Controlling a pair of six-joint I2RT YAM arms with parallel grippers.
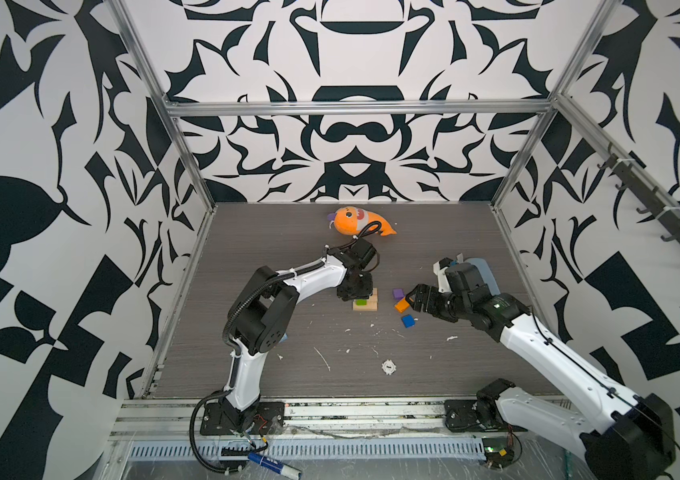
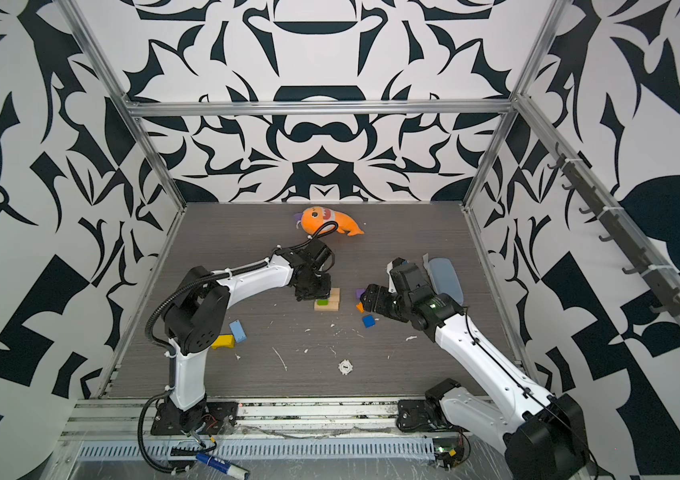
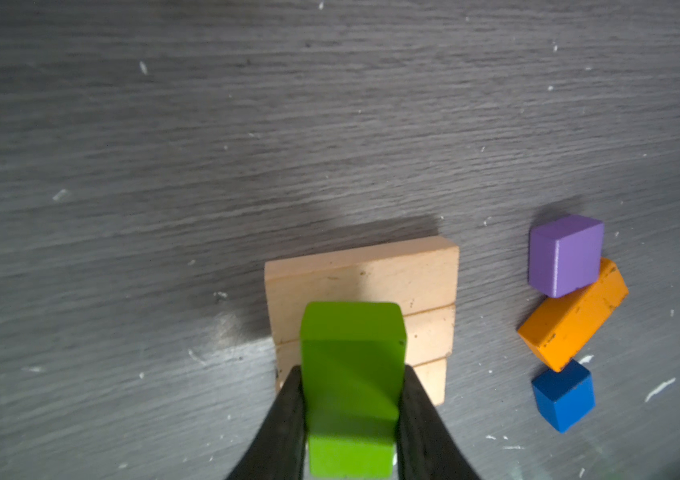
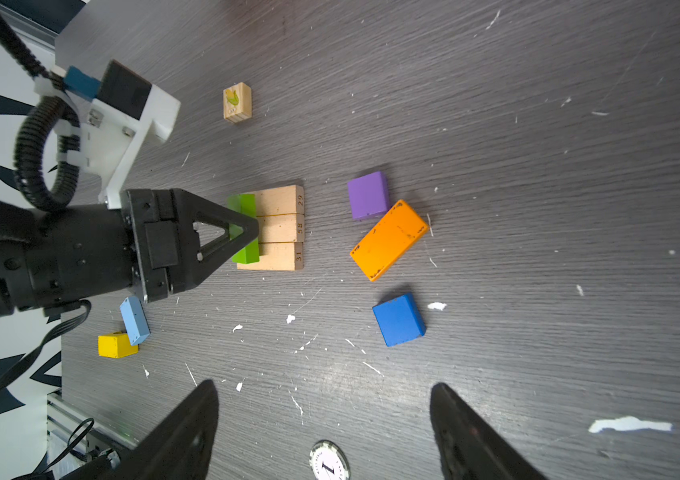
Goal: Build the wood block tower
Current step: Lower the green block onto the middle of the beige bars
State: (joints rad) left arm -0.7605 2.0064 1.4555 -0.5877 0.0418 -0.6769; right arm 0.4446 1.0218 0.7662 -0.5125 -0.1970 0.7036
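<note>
Well, three tan bars (image 4: 280, 227) abreast.

The three tan bars (image 4: 279, 227) bear end numbers 29, 58 and 31.

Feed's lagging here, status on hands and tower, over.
Left hand shut on green brick over three tan bars. Right hand open, empty. Nothing in the way.
</note>
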